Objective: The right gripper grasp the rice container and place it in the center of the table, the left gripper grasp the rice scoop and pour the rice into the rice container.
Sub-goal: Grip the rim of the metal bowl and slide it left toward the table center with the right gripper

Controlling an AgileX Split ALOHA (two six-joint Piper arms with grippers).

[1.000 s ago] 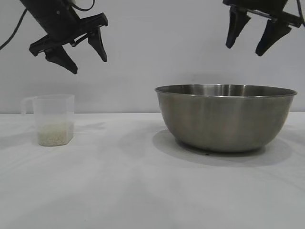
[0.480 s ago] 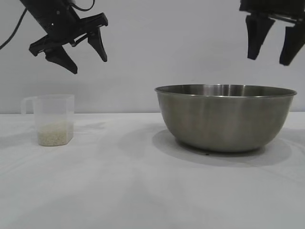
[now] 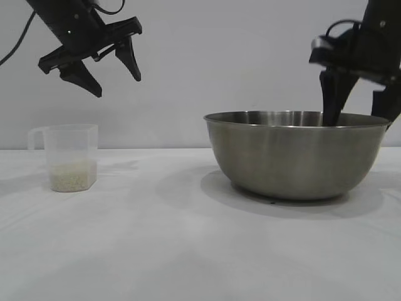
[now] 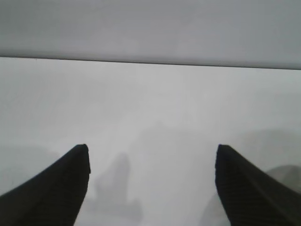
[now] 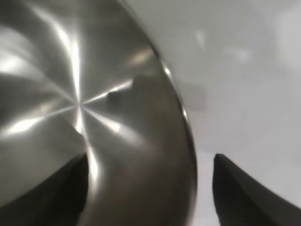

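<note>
The rice container (image 3: 297, 153), a large steel bowl, stands on the white table (image 3: 156, 251) at the right. My right gripper (image 3: 360, 116) is open and straddles the bowl's right rim, one finger inside the bowl and one outside. The right wrist view shows the bowl's inside (image 5: 70, 103) and its rim (image 5: 188, 136) between the spread fingers. The rice scoop (image 3: 67, 157), a clear plastic cup with rice (image 3: 73, 176) in its bottom, stands at the left. My left gripper (image 3: 113, 78) is open and empty, high above the scoop. The left wrist view shows bare table (image 4: 150, 117), the grey wall behind it and the gripper's finger tips.
A plain grey wall stands behind the table. White table surface lies between the scoop and the bowl and in front of both.
My right gripper has moved right and come down from above the bowl, so its fingers now straddle the bowl's right rim. The left gripper, scoop and bowl have not moved.
</note>
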